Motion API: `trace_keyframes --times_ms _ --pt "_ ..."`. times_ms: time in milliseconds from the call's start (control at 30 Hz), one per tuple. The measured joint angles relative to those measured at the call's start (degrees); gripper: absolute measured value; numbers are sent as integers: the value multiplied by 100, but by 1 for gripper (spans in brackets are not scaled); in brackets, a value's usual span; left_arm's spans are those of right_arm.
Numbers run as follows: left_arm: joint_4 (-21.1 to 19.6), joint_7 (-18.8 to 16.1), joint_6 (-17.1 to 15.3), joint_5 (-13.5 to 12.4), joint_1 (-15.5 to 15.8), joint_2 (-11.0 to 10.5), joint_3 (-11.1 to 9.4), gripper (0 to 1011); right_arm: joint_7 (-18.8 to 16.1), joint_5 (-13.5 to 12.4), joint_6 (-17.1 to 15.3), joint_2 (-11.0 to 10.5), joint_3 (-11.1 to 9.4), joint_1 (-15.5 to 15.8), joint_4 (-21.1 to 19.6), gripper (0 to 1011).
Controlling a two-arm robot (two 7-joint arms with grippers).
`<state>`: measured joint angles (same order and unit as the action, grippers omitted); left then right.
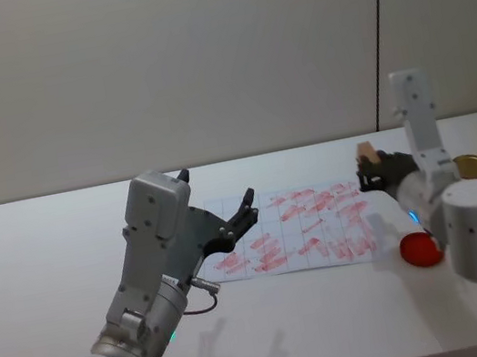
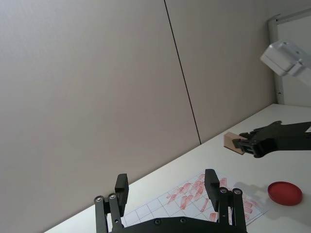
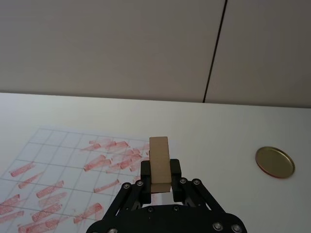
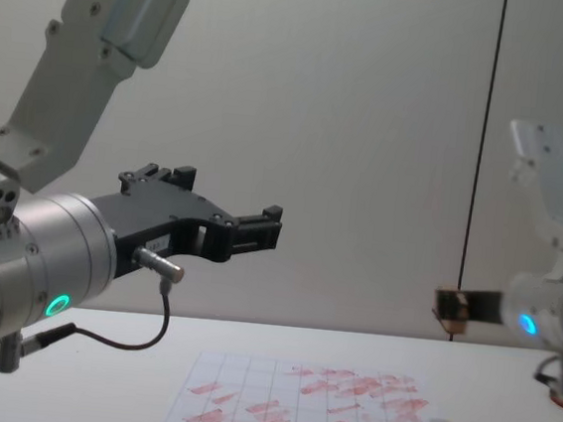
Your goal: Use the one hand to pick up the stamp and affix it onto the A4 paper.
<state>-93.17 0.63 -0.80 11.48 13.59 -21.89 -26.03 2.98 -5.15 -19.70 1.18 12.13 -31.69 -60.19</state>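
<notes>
Stamp (image 3: 159, 165) pinched in my right gripper (image 3: 160, 180), held in the air above the right edge of the A4 paper (image 1: 298, 228).
I see the left gripper (image 4: 260, 227) parked above the sheet's left side, fingers spread; red ink pad (image 1: 419, 249) sits on the table beside the paper.

Brightness: the right wrist view is dimmer than the others, with soft white light and no dark corners.
Light source: it seems to come from above.
Shadows: a soft grey shadow of the left tool (image 1: 245, 207) lies on the desk (image 1: 42, 269) near the robot; a fainter one lies beside the ink pad (image 2: 285, 192).
Glare: none strong; the lid (image 3: 275, 162) has a mild shine.
Blur: the stamp (image 4: 449, 309) looks smeared in the chest view.
</notes>
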Motion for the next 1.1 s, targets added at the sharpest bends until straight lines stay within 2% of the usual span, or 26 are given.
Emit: trace_keyframes --times_ms 233,500,700,1100 --pt "0 0 0 0 0 0 0 993 48 6 -264 -187 -125 410 -492 216" --pt "0 0 0 0 0 0 0 993 73 15 -456 -341 -232 746 -727 216" --pt "0 0 0 0 0 0 0 993 47 35 -500 -398 -272 857 -686 216" --pt "0 0 0 0 0 0 0 993 -139 73 -428 -421 -291 875 -225 216"
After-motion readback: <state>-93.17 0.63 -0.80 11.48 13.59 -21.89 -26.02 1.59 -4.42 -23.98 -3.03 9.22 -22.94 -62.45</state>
